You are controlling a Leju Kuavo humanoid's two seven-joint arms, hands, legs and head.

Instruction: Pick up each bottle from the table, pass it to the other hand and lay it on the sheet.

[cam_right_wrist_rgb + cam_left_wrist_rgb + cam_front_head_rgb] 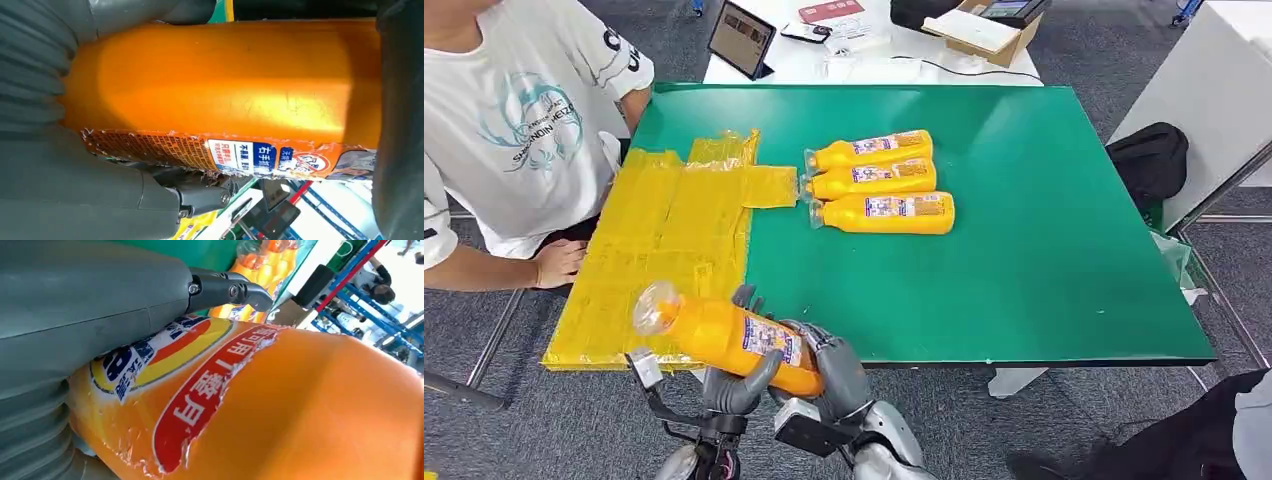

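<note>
**A:** At the table's near edge, around six o'clock in your head view, both hands are gripping one orange bottle (pixel 729 340). Your left hand (pixel 736 385) is cupping it from beneath, fingers wrapping up around the labelled middle. Your right hand (pixel 842 372) is clamping the base end, on the four o'clock side of that bottle.

**B:** Which way is the bottle pointing?

**A:** It is lying tilted, clear cap (pixel 653 307) toward ten o'clock, hanging over the near corner of the yellow sheet (pixel 664 240). Your left wrist view is showing the red and blue label pressed against the grey thumb; your right wrist view is showing the plain orange body with fingers closing over it.

**B:** And the others?

**A:** Three more bottles (pixel 879 182) are lying side by side on the green table (pixel 1044 240), toward one o'clock from your hands, caps pointing at the sheet, just beside its far right flap. They are touching one another or nearly so.

**B:** Anyone close?

**A:** A person in a white shirt (pixel 519 120) is sitting at nine to ten o'clock, one hand (pixel 559 262) resting by the sheet's left edge.
</note>
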